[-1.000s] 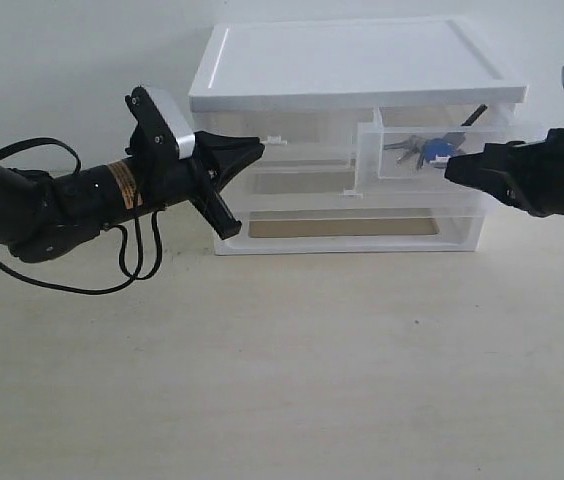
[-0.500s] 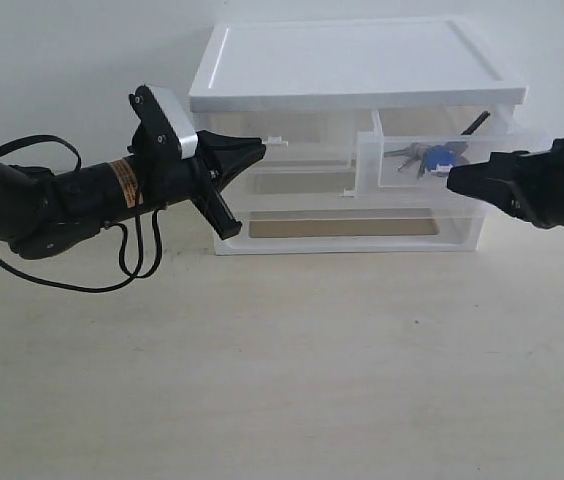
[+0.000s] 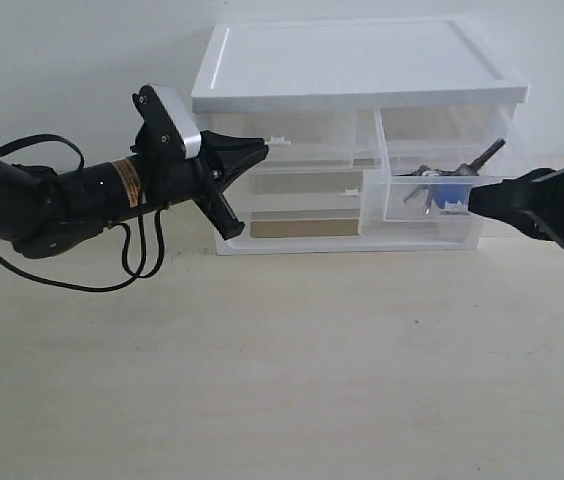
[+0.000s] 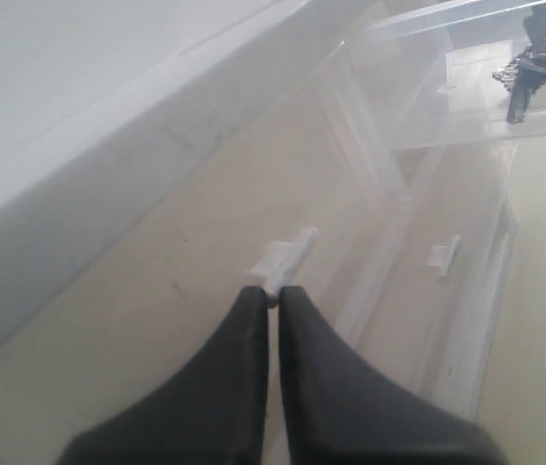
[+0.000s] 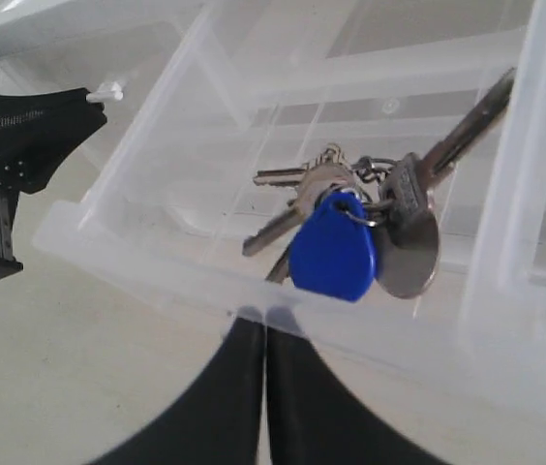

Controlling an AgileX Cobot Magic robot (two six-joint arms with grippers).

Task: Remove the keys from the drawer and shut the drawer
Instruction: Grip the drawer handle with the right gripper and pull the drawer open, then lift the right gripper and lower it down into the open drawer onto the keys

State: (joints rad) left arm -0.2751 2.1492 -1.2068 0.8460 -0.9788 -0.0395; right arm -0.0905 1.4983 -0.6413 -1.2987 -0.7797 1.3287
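Cabinet (image 3: 352,60) of white plastic, small and flat-topped, stands on the pale tabletop (image 3: 282,380) close to the wall, its front filled with translucent drawers. The right-hand small translucent plastic drawer (image 3: 402,205) of the half-width pair sticks well out of its slot, and inside it lies the small bunch of grey metal keys (image 5: 350,228) on a ring. Their blue oval fob (image 5: 333,250) rests nearest the drawer's front wall, and one long key slants up against a side wall. From the right, the black right gripper (image 3: 474,197) reaches level with that drawer. Its jaws are pressed together, with the tips right at the outside of the front wall, just below the fob. Whether they pinch the handle there I cannot tell. The keys themselves are untouched inside. On the other side, the black left gripper (image 3: 260,150) points at the closed left-hand twin drawer. Its jaws are likewise closed to a narrow slit, and the tips meet the end of that drawer's little white tab handle (image 4: 288,257). From here I cannot say whether the tab is actually clamped between them.
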